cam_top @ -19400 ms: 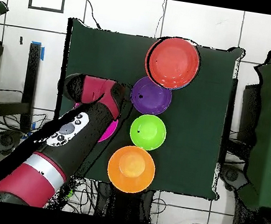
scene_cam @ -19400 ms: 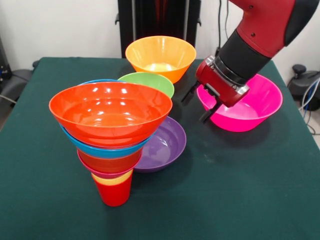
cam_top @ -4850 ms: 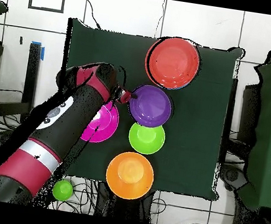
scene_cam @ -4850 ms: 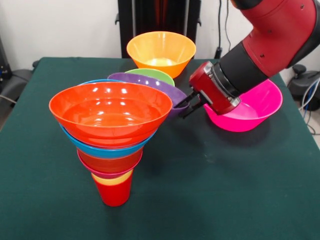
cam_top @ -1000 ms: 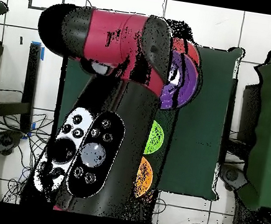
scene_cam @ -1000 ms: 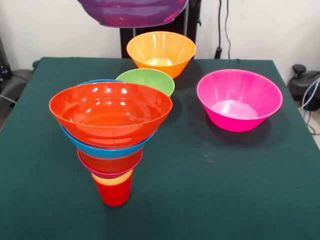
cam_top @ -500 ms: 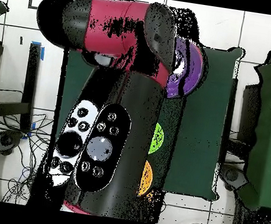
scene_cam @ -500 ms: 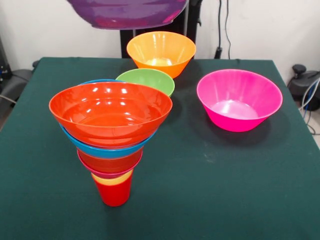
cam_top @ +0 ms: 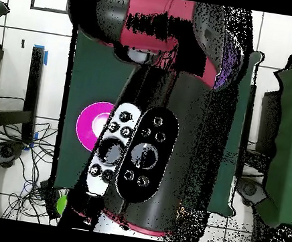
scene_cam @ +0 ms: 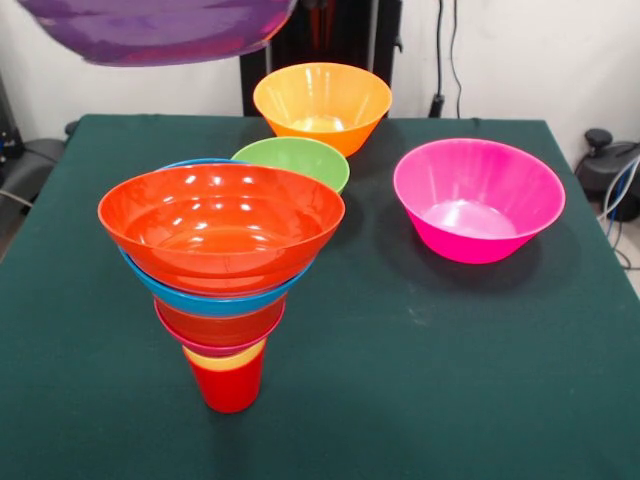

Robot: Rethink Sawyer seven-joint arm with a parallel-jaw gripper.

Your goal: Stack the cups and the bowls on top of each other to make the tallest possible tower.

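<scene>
The tower stands at the front left on a red cup (scene_cam: 229, 385). A yellow cup (scene_cam: 224, 360) is nested in it, then bowls widening up to a blue one (scene_cam: 212, 299) and a wide orange-red one (scene_cam: 220, 225) on top. A purple bowl (scene_cam: 160, 30) hangs in the air at the top left, above the tower and a little to its left. In the overhead view only a purple sliver (cam_top: 230, 66) shows past the arm (cam_top: 145, 146). The gripper is hidden under the arm there and is beyond the top edge in the front view; the lifted bowl shows it is held.
On the green table (scene_cam: 450, 380) stand a green bowl (scene_cam: 298, 160) just behind the tower, a light orange bowl (scene_cam: 322, 105) at the back and a magenta-pink bowl (scene_cam: 478, 200) at the right. Overhead, the magenta-pink bowl (cam_top: 91, 123) shows left of the arm.
The purple bowl has moved left across the top of the front view, toward the space over the tower. Overhead, the arm swung right and uncovered the magenta-pink bowl.
</scene>
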